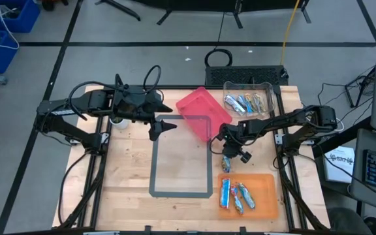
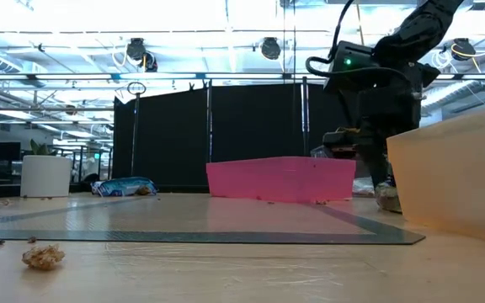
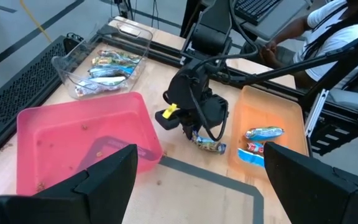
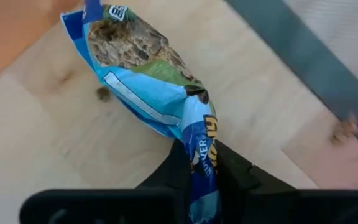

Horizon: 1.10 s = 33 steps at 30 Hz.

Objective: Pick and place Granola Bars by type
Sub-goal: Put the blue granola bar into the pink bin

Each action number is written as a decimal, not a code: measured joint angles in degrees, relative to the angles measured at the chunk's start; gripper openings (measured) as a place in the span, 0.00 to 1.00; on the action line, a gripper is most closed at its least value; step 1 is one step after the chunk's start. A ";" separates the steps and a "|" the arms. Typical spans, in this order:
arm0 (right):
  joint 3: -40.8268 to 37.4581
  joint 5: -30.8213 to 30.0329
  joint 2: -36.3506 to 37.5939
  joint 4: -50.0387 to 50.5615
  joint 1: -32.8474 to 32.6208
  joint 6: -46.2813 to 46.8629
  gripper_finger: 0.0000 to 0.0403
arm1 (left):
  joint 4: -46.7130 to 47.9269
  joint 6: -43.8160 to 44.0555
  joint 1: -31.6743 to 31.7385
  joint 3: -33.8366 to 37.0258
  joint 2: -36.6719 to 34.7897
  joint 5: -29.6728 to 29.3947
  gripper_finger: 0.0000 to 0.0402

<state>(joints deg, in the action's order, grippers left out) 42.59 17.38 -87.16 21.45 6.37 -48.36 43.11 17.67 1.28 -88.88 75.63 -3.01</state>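
Right gripper [image 4: 201, 165] pinches one end of a blue bar [image 4: 148, 81] — we see it lying on the wood just beside the orange tray [image 1: 266, 186], which holds three bars. Left gripper [image 1: 165, 125] waits well apart from that tray, fingers spread.

High view: straight down over the whole worktop [image 1: 129, 176].
Low view: at worktop height, level, facing the room.
Left wrist view: looks across to the right arm.
Right wrist view: very close above the wood.
Shared: pink bin [image 1: 203, 112] in high, low, left wrist.
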 joint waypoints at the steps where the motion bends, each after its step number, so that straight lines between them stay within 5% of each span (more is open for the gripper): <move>1: 0.20 -0.36 0.57 -0.19 0.00 1.91 0.08 | -0.02 -0.24 0.00 0.00 -0.02 -0.02 0.87; 14: 8.02 -7.33 11.17 5.33 0.00 14.56 0.06 | -2.59 -3.98 1.69 0.00 -0.01 -1.14 0.87; 21: 15.80 -11.06 13.56 4.99 0.00 30.03 0.06 | -4.43 -10.85 3.23 -0.04 -0.69 -1.14 0.87; 33: 26.25 -14.59 13.52 -8.72 0.04 46.95 0.05 | -10.93 -17.33 7.31 0.00 -3.36 4.67 0.87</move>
<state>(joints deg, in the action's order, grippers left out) 68.84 2.79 -73.65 12.72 6.42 -1.40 32.17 0.35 8.59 -88.88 72.27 1.66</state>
